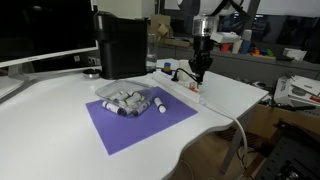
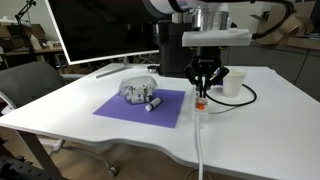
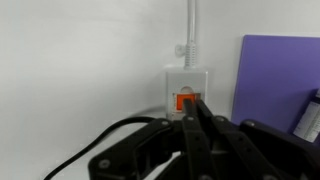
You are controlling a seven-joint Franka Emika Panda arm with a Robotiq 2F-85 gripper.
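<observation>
Beside purple mat [image 2: 120, 108], hand [image 2: 201, 93] straight down, fingers [image 3: 190, 130] together, above white box [image 3: 185, 78].

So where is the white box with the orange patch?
The box sits on the table beside the purple mat, under the gripper in both exterior views.

We count one purple mat [image 1: 130, 135], one white switch box [image 3: 186, 78], one white cable [image 3: 191, 20], one cup [image 2: 232, 82], one monitor [image 2: 100, 35] and one black machine [image 1: 120, 45].
</observation>
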